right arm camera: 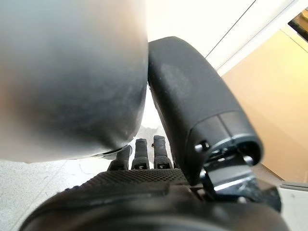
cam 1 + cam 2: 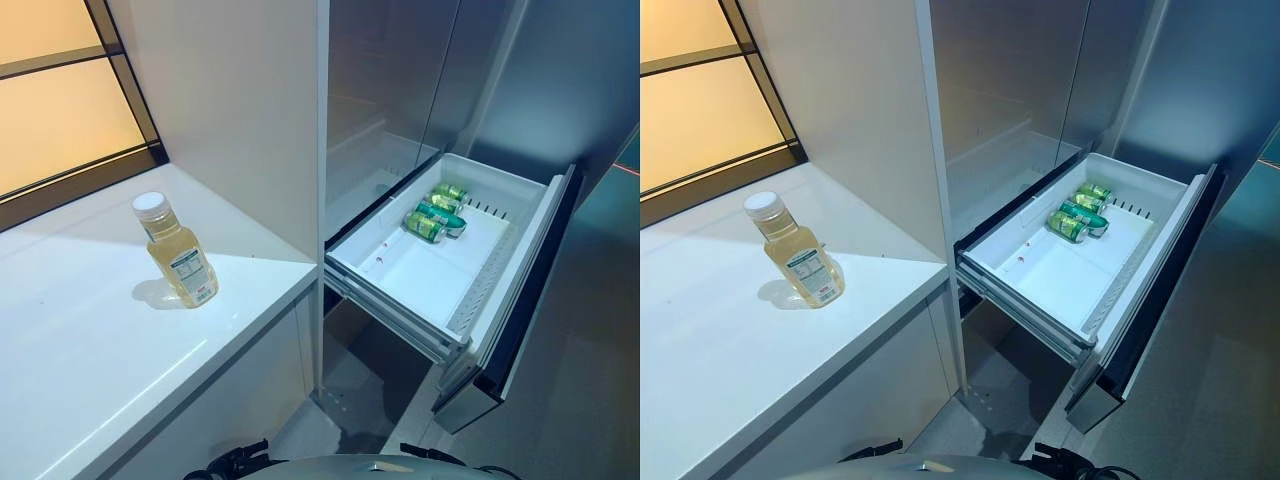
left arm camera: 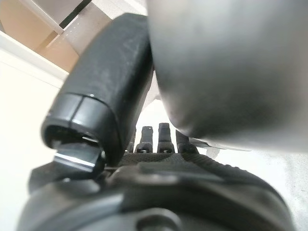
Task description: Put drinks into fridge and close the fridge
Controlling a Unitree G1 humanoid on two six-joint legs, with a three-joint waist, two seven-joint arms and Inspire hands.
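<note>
A clear plastic bottle of yellow drink (image 2: pixel 177 251) stands upright on the white worktop (image 2: pixel 90 350). Green cans (image 2: pixel 436 212) lie at the back of the open white fridge drawer (image 2: pixel 430 275). The left robot hand (image 3: pixel 154 139) and the right robot hand (image 1: pixel 144 149) have straight fingers and hold nothing.

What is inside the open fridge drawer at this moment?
Four green cans lie on their sides at the far end of the white drawer. The rest of its floor is bare. The bottle stands outside, on the white counter.

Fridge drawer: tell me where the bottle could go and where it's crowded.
The open fridge drawer is bare across its near and middle floor, bordered by the white walls. Its far corner is crowded: green cans lie there together. On the white counter, the juice bottle stands alone with bare surface all round. Neither hand holds anything.
</note>
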